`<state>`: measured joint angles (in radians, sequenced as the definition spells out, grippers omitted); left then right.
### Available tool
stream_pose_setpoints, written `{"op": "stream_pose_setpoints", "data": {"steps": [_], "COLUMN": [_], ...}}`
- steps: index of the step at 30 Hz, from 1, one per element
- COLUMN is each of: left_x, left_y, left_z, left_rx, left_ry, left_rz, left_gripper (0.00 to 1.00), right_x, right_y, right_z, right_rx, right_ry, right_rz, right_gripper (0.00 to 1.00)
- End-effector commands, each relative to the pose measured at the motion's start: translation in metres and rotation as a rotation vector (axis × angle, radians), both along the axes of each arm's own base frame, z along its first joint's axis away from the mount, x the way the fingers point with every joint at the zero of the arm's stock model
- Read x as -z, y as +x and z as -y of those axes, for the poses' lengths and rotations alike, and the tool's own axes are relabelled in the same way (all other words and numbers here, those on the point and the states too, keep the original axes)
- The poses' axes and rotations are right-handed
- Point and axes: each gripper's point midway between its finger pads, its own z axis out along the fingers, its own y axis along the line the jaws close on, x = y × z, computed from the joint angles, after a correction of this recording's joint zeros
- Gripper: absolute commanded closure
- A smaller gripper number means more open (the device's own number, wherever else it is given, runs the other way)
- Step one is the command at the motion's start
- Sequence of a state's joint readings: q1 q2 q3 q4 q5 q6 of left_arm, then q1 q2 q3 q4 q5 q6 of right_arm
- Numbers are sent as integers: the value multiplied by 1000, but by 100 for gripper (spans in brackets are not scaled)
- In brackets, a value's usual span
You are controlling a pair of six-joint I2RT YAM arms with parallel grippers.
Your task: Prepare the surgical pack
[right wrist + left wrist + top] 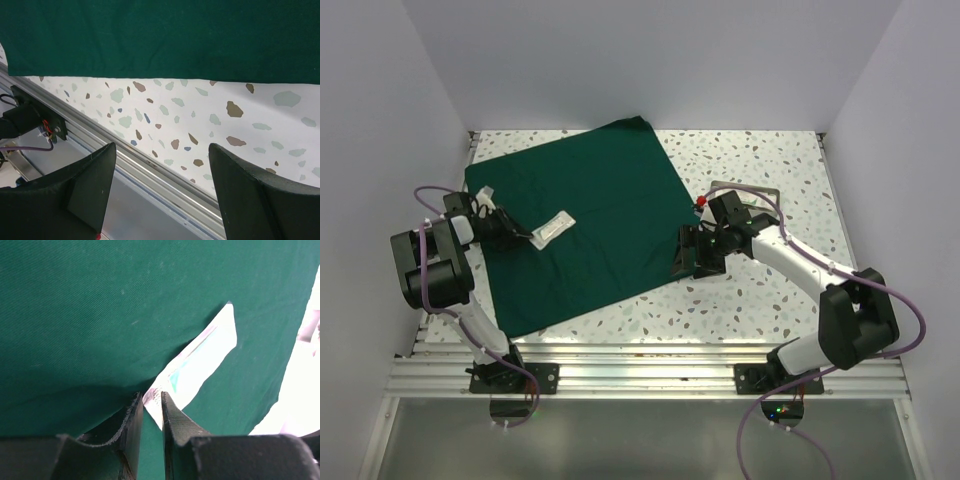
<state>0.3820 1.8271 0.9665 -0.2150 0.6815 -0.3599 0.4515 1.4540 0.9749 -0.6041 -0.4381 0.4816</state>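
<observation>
The dark green drape (pixel 590 200) lies spread flat on the speckled table, and it fills the left wrist view (pixel 100 315). A white packet (pixel 555 228) rests on its left half. My left gripper (pixel 520 233) reaches in low from the left. Its jaws (pixel 151 397) are closed narrow on the near end of the packet (pixel 205 357). My right gripper (pixel 692 262) hovers open just off the drape's right edge with nothing between its fingers (pixel 162 150). A steel tray (pixel 760 190) shows partly behind the right arm.
The right wrist view shows the drape's hem (pixel 160 70), bare speckled table (pixel 200 120) and the aluminium rail (pixel 150 175) along the near edge. White walls enclose the table.
</observation>
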Motion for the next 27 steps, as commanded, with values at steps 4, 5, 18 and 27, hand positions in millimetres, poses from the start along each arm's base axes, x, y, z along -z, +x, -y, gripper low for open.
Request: {"op": "stream_pose_setpoints", "data": {"steps": [4,5,18,27], "left_x": [-7,-7,3,16], "left_y": [11,11,12,11], "left_z": [7,8,10,11], "left_rx": [-5,-16,-32,-55], "left_ry": [-61,-73,-104,-129], "left_rz": [64,67,54,13], "left_gripper": [76,76,60,85], "right_x": [-6,-6,-5,-3], "right_y": [6,7,8,13], "right_z": [-9,-8,-10,-12], "right_rx": [-4,-2,6,2], "right_ry": [38,37,38,34], "right_rz": [11,13,6,0], "right_gripper": [22,22,22,21]}}
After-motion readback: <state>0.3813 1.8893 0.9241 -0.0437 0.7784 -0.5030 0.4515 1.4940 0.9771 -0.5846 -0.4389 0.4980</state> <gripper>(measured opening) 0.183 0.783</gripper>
